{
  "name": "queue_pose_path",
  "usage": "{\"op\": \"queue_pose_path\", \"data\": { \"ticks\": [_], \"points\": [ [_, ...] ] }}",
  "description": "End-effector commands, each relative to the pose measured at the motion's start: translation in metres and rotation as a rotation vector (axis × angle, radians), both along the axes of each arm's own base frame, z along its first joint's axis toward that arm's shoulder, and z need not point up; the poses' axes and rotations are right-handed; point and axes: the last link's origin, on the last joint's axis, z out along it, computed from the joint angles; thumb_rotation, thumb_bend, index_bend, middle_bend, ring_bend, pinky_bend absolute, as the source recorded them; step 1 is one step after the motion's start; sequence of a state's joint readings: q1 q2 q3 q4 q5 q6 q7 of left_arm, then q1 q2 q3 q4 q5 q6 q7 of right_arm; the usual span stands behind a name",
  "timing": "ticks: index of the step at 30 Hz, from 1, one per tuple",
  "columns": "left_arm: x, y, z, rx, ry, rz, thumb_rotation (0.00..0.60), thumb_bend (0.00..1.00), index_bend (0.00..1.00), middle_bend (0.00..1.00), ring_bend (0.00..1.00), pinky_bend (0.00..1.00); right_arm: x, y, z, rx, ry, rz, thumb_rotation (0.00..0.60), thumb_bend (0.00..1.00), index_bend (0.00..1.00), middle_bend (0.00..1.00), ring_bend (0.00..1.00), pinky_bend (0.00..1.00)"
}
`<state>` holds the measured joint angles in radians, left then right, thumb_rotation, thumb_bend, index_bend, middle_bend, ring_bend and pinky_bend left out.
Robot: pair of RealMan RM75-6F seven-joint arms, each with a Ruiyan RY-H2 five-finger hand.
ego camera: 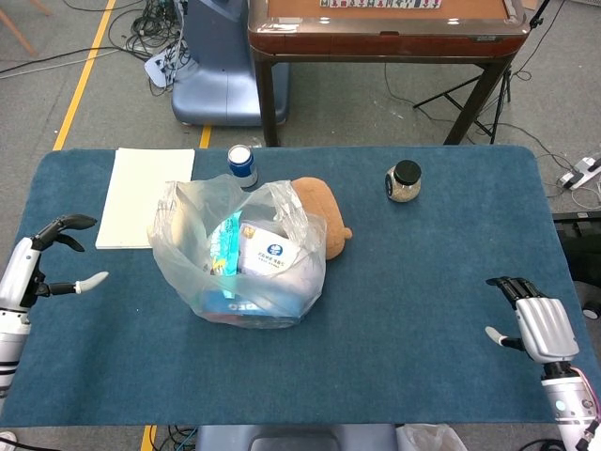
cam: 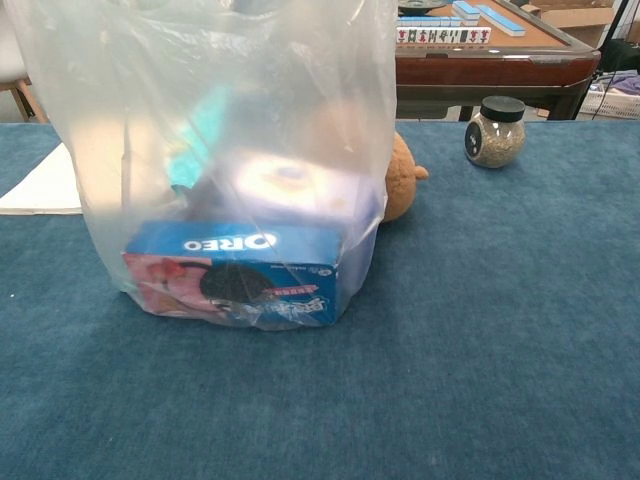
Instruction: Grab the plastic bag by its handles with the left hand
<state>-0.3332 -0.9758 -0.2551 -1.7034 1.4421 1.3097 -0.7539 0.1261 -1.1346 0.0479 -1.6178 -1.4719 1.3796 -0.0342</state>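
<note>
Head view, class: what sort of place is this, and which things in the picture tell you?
Probably a robotics lab or test room. Loose cables trail over the bare floor, yellow floor tape marks a lane, and a mahjong table stands behind the blue-covered work table.
</note>
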Motion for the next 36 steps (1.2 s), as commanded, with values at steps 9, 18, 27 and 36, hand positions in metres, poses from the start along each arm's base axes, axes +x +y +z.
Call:
{"op": "queue_pose_path", "data": {
  "ticks": [9,18,27,36],
  "points": [
    [0.017,0.011,-0.004,-0.04,-0.029,-0.047,0.6,0.0,0.31,0.3,0.28,0.44,-0.001,0.0,0.001,0.002,-0.003,-0.003,0.6,0.0,0.28,0.28,0.23,0.52],
    [0.031,0.021,-0.011,-0.068,-0.023,-0.079,0.6,0.0,0.31,0.3,0.28,0.44,-0.001,0.0,0.002,-0.001,-0.008,-0.004,0.6,0.0,0.28,0.28,0.23,0.52],
    [0.046,0.023,-0.015,-0.081,-0.04,-0.121,0.6,0.0,0.31,0.3,0.28,0.44,-0.001,0.0,0.003,-0.002,-0.01,-0.002,0.6,0.0,0.28,0.28,0.23,0.52],
    [0.057,0.027,-0.019,-0.105,-0.036,-0.135,0.6,0.0,0.31,0.3,0.28,0.44,0.0,0.001,0.003,-0.001,-0.01,0.002,0.6,0.0,0.28,0.28,0.23,0.52]
  ]
}}
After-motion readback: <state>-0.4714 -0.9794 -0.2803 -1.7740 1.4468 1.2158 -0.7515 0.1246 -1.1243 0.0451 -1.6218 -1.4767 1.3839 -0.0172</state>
